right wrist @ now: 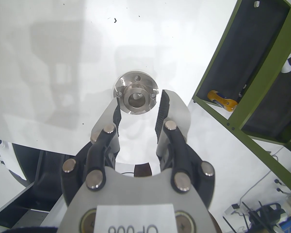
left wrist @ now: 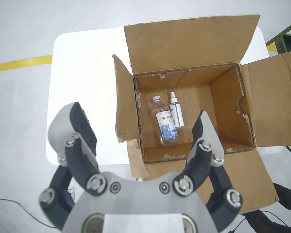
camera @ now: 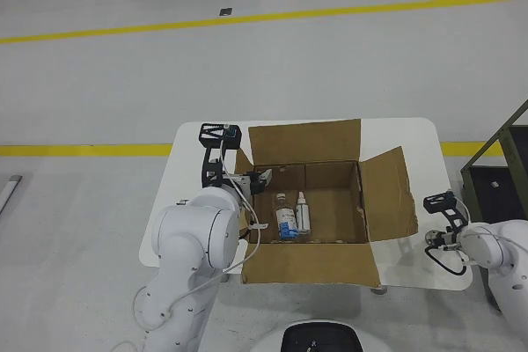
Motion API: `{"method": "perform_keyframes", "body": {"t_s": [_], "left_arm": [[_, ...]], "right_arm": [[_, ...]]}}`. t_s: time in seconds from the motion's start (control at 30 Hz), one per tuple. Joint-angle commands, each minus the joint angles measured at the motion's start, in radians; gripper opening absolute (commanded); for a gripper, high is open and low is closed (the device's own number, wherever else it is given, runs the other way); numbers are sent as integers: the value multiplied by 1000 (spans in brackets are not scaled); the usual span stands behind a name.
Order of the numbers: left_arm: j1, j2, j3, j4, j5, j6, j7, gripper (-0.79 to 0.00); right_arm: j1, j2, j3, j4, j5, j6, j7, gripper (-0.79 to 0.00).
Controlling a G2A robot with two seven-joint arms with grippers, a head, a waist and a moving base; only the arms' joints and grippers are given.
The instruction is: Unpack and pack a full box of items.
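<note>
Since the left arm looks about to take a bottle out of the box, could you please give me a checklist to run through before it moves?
1. Flaps of the box folded open: ok.
2. The left gripper open and empty: ok.
3. It is centred over the clear bottle or the spray bottle: not ok; it sits near the box's left edge.
4. Finger room between the two bottles: cannot tell; they lie side by side, close together, on the box floor.
5. The right gripper away from the box: ok; it is open over the table, at a metal flange.
</note>
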Motion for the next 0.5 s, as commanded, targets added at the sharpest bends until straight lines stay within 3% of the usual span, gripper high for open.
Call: {"method": "perform_keyframes", "body": {"t_s": [0.0,0.33,0.47], "left_arm": [[0,0,0,0,0,0,0,0],[0,0,0,0,0,0,0,0],[0,0,0,0,0,0,0,0]], "right_arm": [[0,1,-1,1,1,1,-1,-459],[17,1,-23,45,5,7,-12,-486],[24,1,-32,57,9,9,-17,-591]]}}
